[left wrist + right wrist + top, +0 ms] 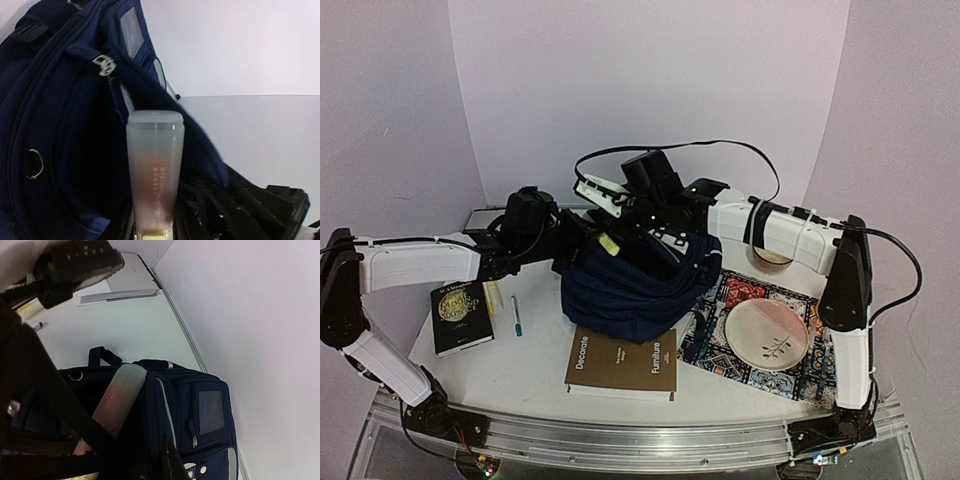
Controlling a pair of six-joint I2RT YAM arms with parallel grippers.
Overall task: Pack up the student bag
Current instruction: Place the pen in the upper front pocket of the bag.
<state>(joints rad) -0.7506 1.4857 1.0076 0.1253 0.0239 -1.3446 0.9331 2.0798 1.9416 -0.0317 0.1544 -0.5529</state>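
White tabletop [535, 362], navy student bag [630, 290] agape; left claw [578, 240] tight on frosted tube [154, 165], right claw [660, 235] closed.

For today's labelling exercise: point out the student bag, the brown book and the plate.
student bag [630, 295], top view, front fabric wall
brown book [620, 362], top view, cover's middle
plate [760, 325], top view, bare centre

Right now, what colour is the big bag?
Dark navy fabric backpack, clearest in the left wrist view.

Black book [461, 317], brown book [622, 364], pen [516, 316]; plate [767, 334] on mat [740, 292].
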